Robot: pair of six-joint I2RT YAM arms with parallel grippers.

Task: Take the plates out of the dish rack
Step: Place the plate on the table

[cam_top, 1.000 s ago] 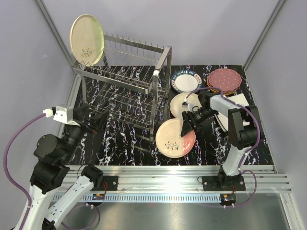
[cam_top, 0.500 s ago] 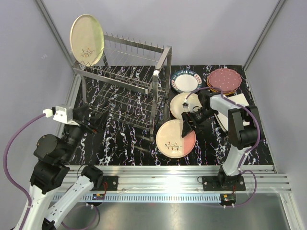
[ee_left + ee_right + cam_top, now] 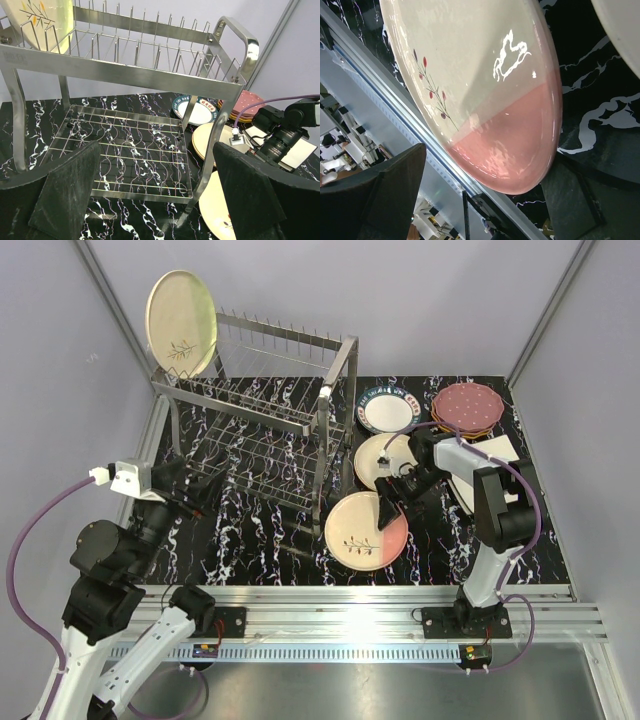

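The desk [image 3: 250,540] is black with thin white lines all over it, like marble. A long silver rail [image 3: 350,600] runs along its near edge. Plain grey walls [image 3: 450,300] stand at the far side, left and right. A thin metal pole [image 3: 115,300] leans up at the far left.

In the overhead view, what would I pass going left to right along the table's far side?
Cream plate standing in the dish rack, the rack's right end handle, white plate with patterned rim, maroon dotted plate.
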